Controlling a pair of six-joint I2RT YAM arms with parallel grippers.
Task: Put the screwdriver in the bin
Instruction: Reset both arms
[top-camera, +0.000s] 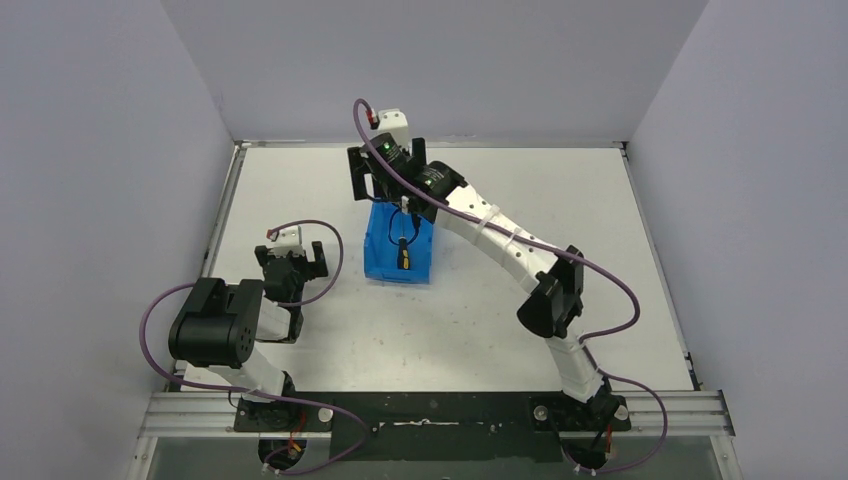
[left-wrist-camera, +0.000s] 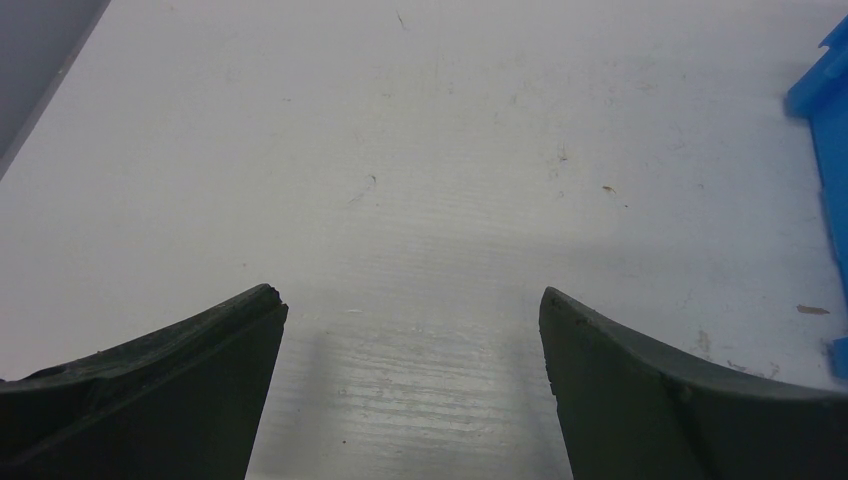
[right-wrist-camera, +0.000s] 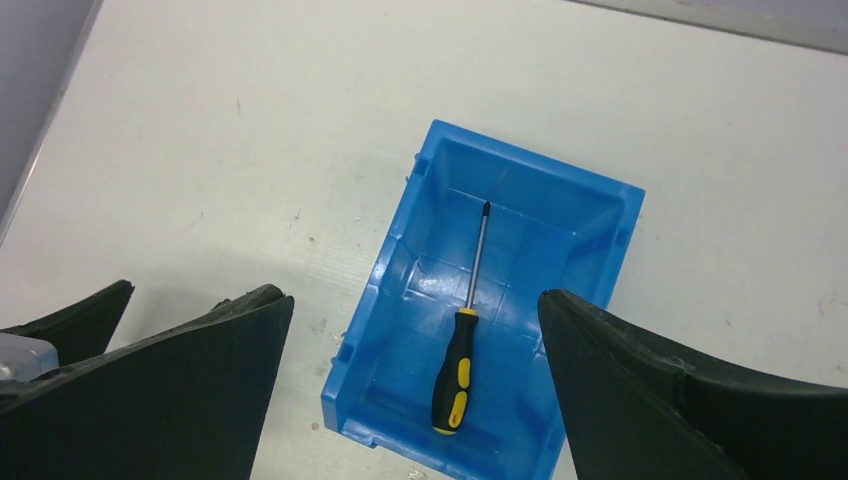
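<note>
The screwdriver, with a yellow-and-black handle and a thin dark shaft, lies flat inside the bright blue bin near the table's middle. In the right wrist view the screwdriver lies along the bin's floor, handle toward the low lip. My right gripper is open and empty, hovering above the bin's far end; in its own view the jaws stand wide apart, well above the bin. My left gripper is open and empty, low over the table to the left of the bin; its own view shows bare table between the jaws.
The bin's blue corner shows at the right edge of the left wrist view. Grey walls enclose the white table on the left, back and right. The right arm's purple cable arches over the table.
</note>
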